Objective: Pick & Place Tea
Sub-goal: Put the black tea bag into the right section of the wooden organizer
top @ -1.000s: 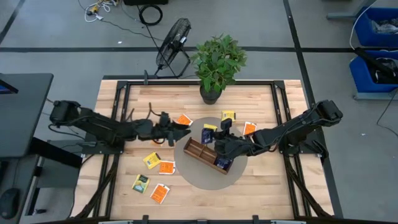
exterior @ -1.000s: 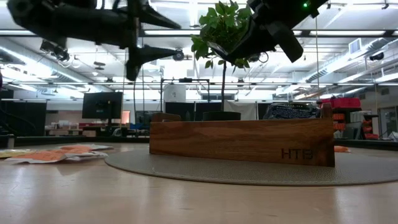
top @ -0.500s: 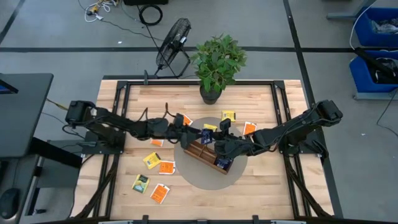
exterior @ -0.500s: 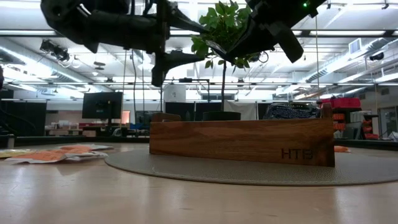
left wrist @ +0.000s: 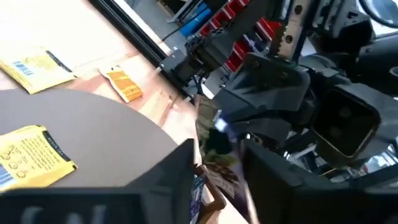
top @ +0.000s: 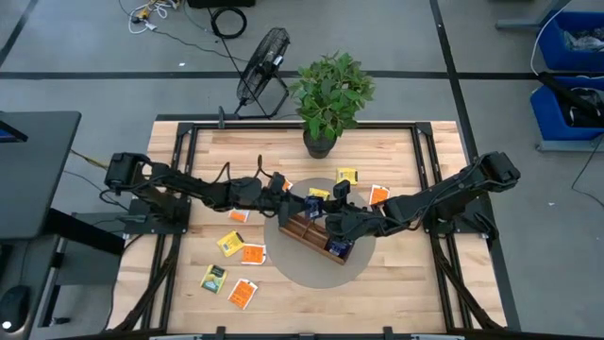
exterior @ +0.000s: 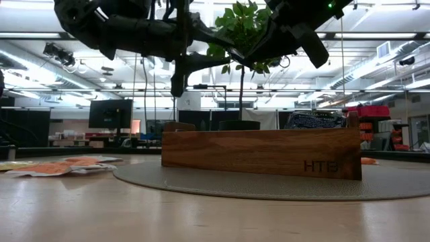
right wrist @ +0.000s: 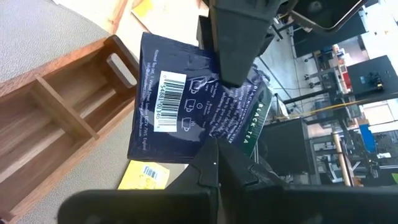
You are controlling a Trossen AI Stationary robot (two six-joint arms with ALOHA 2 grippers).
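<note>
Room: grey concrete floor (top: 85, 57) with dark seam lines, pale wood-plank table top (top: 396, 283) on a black metal frame. Far of the table, a black wire-cage floor fan (top: 262, 57) and a green leafy potted plant (top: 330, 94) at the far edge. Coiled black cable (top: 229, 21) on the floor, far. Blue plastic bins (top: 571, 71) far right. Black desk corner (top: 28, 170) left. Low view: long fluorescent ceiling strips (exterior: 40, 57), dark monitor screen (exterior: 112, 113), red crates (exterior: 369, 111) right.

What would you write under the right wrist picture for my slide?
Two grippers meet on a dark blue tea sachet above the wooden tray.
</note>
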